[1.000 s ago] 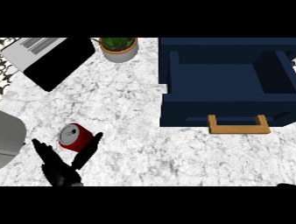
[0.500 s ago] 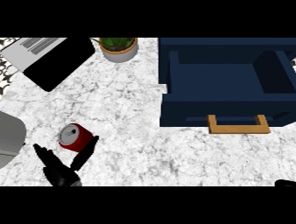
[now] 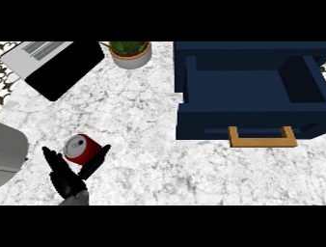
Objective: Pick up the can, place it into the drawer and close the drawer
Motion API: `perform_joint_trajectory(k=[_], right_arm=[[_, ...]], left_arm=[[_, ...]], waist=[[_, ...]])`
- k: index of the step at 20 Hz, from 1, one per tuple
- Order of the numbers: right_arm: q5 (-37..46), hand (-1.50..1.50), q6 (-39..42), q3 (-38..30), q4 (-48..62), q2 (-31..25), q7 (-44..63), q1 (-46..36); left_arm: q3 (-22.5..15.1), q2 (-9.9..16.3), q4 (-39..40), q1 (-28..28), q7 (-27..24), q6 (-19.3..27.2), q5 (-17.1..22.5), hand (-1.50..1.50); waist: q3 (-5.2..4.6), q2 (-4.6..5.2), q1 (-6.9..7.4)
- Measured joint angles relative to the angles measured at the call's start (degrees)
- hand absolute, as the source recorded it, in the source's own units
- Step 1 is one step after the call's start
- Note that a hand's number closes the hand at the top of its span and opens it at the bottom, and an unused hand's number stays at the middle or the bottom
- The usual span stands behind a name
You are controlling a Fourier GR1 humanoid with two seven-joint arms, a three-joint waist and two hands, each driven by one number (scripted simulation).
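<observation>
No text, label, brand, number or sign can be read anywhere. The red cylindrical can with a silver top, at about eight o'clock, bears no legible print, and the dark blue open drawer with a wooden handle, at two o'clock, is unmarked.

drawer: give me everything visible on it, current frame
The drawer is dark navy, boxy, and looks like painted wood. It is pulled open at the upper right of the marble counter, its inside showing a flat floor with nothing seen in it and raised side walls. A tan, wood-looking U-shaped handle sits on the front panel, facing the robot. Nothing touches it; the red can and the left hand lie far off at lower left.
</observation>
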Motion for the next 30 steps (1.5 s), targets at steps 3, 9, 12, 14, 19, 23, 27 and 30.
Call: perform_joint_trajectory(k=[3,9,12,14,19,23,27,30], right_arm=[[-0.2,-1.50,-0.1,-0.6,0.9,-0.5,0.4,-1.6],[1.5,-1.50,-0.9,0.1,0.6,0.3,0.8,-2.3],[1.5,-1.50,-0.9,-0.7,0.8,-0.3,1.1,-3.0],[1.8,-1.50,-1.0,-0.6,-0.1,-0.2,1.6,-2.8],[2.4,-1.50,-1.2,0.2,0.5,-0.3,1.9,-4.4],[2.4,-1.50,-1.0,0.0,0.7,-0.2,1.1,-4.1],[3.1,-1.50,-1.4,0.0,1.1,0.0,0.7,-4.5],[2.8,-1.50,-1.6,-0.7,-0.2,-0.2,1.7,-4.2]], left_arm=[[1.1,1.2,2.9,-2.6,0.5,-4.0,-0.1,1.50],[4.7,1.6,11.0,-8.7,-2.4,-11.1,-0.5,1.50],[5.7,1.4,13.7,-11.1,-3.5,-12.8,-1.2,1.50],[4.9,1.7,14.3,-12.4,-2.9,-13.8,-2.2,1.50],[-3.6,4.0,16.8,-17.3,3.0,-23.5,-7.7,1.50],[-7.2,5.7,18.9,-21.8,6.5,-32.8,-9.9,1.50],[-8.3,5.2,19.7,-26.8,9.3,-36.6,-11.4,1.50],[-8.9,5.3,18.9,-29.2,12.6,-37.7,-12.8,1.50]], waist=[[0.01,-0.01,-0.02],[0.07,-0.01,-0.08],[0.03,0.02,-0.10],[0.01,0.03,-0.15],[-0.04,0.31,-1.29],[-0.05,0.34,-1.41],[-0.04,0.20,-0.86],[-0.02,0.09,-0.55]])
